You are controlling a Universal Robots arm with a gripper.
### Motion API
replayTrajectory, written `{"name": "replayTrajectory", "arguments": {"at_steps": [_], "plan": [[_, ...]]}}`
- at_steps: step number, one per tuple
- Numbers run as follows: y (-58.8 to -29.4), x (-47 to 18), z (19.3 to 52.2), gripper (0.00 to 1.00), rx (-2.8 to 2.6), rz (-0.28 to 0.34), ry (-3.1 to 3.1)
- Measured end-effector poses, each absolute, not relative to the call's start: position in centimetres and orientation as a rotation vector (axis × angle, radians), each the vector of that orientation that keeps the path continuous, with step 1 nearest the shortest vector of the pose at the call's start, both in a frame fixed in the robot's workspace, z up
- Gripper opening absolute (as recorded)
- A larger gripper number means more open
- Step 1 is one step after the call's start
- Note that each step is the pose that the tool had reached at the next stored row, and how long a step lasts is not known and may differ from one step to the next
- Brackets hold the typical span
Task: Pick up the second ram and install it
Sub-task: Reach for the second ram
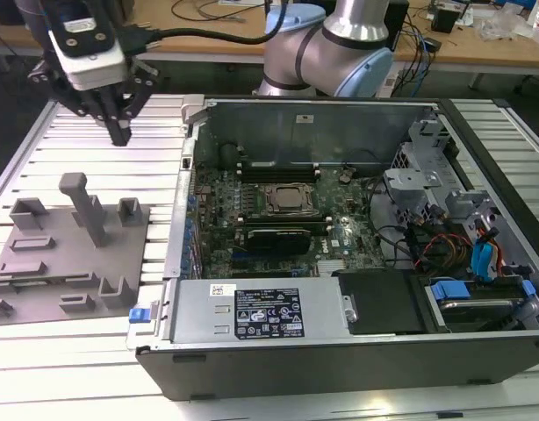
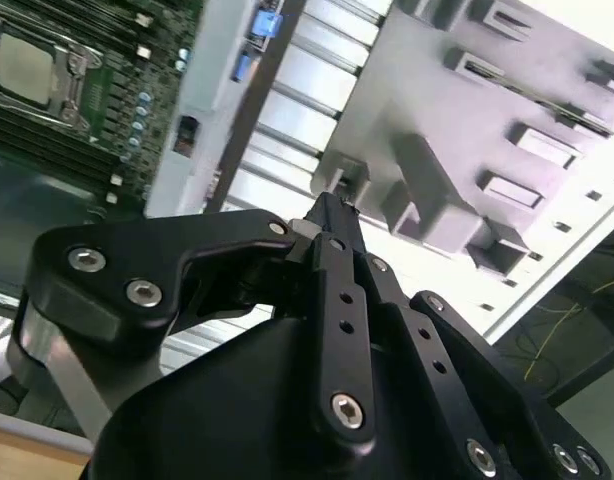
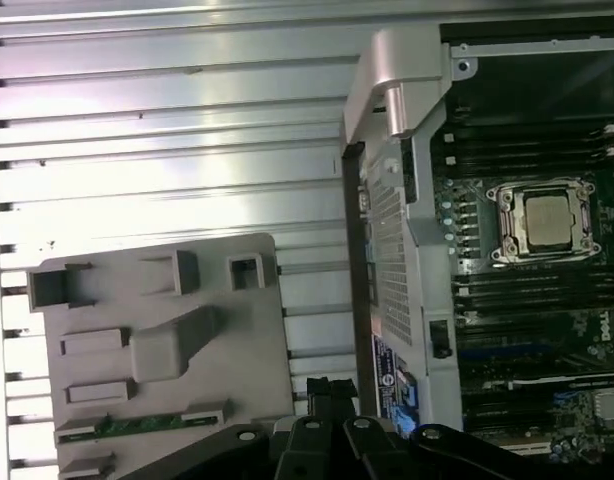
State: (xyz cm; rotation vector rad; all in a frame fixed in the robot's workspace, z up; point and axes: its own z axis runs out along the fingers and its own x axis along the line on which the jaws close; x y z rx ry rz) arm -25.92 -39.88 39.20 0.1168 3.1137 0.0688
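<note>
First wrist view: second ram (image 3: pixel 137 425) edge-up in grey holder (image 3: pixel 252 340). Exterior view: fingers (image 1: pixel 119 130) closed, empty, at case's (image 1: pixel 340 364) ten o'clock. Best opened first, then aligned lengthwise.

Robotics lab: open computer case (image 1: pixel 296 123) on slatted table (image 1: pixel 76 351), cable-strewn workbench (image 1: pixel 498 53) behind.
</note>
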Motion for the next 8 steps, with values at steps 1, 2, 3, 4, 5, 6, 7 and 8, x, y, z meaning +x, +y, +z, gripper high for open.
{"name": "replayTrajectory", "arguments": {"at_steps": [1, 2, 3, 4, 5, 6, 7, 8], "plan": [[-39.9, -26.4, 39.2, 0.11, 0.117, 0.069, 3.114], [-39.9, -26.9, 39.2, 0.11, 0.116, 0.069, 3.114], [-39.9, -27.4, 39.2, 0.11, 0.116, 0.069, 3.114], [-39.9, -27.9, 39.2, 0.11, 0.117, 0.069, 3.114], [-39.9, -28.8, 39.2, 0.11, 0.117, 0.069, 3.114], [-40.0, -29.3, 39.1, 0.11, 0.116, 0.069, 3.114], [-40.1, -30.1, 39.1, 0.11, 0.117, 0.07, 3.114], [-40.2, -30.8, 39.1, 0.11, 0.117, 0.07, 3.114]]}}
